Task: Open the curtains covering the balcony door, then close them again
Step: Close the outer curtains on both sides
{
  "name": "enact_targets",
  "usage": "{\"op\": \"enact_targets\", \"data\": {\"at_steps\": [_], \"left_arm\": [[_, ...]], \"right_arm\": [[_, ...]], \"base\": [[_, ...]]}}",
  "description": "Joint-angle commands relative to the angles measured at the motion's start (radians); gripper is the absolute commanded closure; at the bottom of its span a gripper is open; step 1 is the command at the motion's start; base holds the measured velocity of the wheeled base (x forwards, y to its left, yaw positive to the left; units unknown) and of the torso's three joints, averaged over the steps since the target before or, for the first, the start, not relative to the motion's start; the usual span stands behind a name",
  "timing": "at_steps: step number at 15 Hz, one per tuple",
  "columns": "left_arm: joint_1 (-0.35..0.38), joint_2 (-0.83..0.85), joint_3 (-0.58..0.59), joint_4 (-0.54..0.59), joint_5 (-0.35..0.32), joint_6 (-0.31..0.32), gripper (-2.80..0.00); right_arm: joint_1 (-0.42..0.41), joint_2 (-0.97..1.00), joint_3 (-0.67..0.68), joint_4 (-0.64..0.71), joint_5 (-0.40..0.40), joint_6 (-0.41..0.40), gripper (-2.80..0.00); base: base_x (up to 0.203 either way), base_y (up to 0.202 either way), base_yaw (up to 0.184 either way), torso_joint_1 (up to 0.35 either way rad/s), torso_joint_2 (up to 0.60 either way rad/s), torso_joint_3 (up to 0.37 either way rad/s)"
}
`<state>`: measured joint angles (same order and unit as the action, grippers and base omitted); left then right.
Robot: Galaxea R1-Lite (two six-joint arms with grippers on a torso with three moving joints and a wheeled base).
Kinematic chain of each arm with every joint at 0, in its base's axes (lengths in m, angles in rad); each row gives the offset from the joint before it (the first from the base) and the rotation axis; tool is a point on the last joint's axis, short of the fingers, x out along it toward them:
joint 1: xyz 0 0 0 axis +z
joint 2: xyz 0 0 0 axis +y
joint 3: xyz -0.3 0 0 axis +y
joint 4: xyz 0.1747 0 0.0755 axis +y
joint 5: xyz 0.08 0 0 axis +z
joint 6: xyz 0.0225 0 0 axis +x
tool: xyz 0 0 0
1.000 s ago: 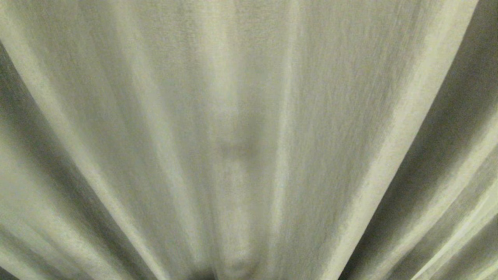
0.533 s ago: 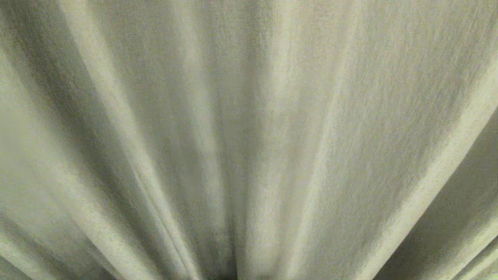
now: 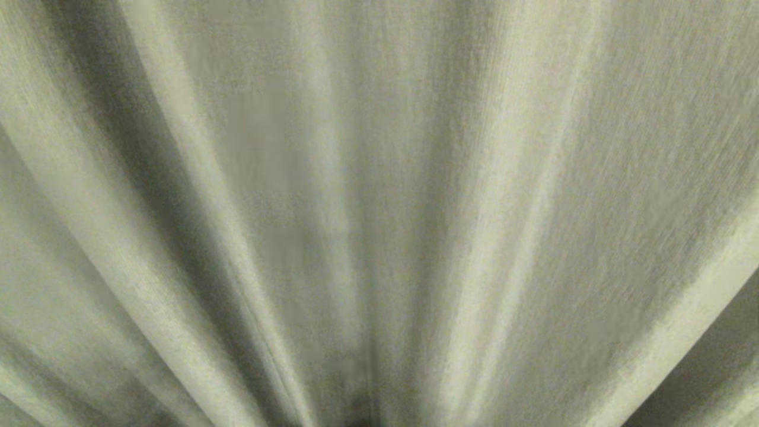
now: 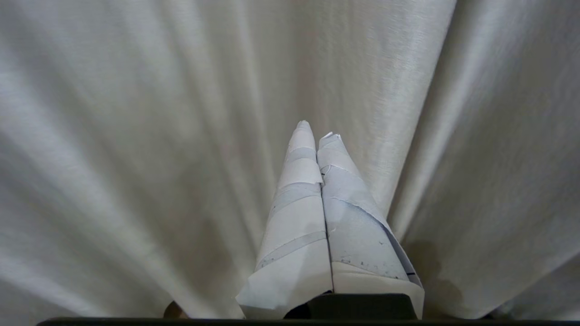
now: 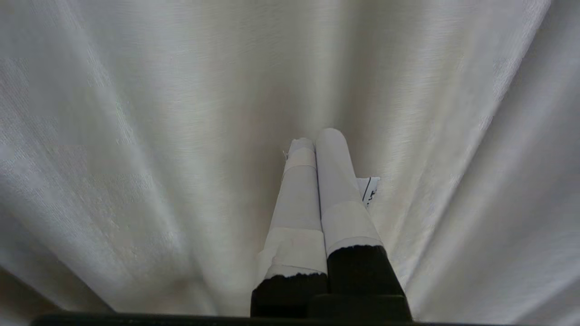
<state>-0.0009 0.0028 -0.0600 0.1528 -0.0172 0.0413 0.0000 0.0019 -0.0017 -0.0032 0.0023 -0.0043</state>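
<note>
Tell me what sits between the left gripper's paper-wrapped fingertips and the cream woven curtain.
Nothing shows there. In the left wrist view the shut left gripper points at the cream woven curtain; whether the tips touch the fabric cannot be told.

Soft dim light, blurred shadowed folds

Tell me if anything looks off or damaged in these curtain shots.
Nothing wrong with the curtains: cream fabric in even folds, no tear or stain showing. The only oddity is the white tape wrapped round both grippers. On the left gripper it is wrinkled and peeling; on the right gripper a loose tab sticks out. Both jaws are shut, empty.
</note>
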Motion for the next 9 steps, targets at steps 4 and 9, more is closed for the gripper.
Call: {"op": "enact_targets", "data": {"at_steps": [4,9], "left_arm": [[0.001,-0.003,0.000,0.002,-0.001,0.000,0.00],[-0.001,-0.003,0.000,0.001,-0.001,0.002,0.00]], "right_arm": [[0.000,0.000,0.000,0.000,0.001,0.000,0.00],[0.000,0.000,0.000,0.000,0.001,0.000,0.00]], "base": [[0.000,-0.189,0.001,0.002,0.00,0.002],[0.000,-0.190,0.001,0.003,0.00,0.003]]}}
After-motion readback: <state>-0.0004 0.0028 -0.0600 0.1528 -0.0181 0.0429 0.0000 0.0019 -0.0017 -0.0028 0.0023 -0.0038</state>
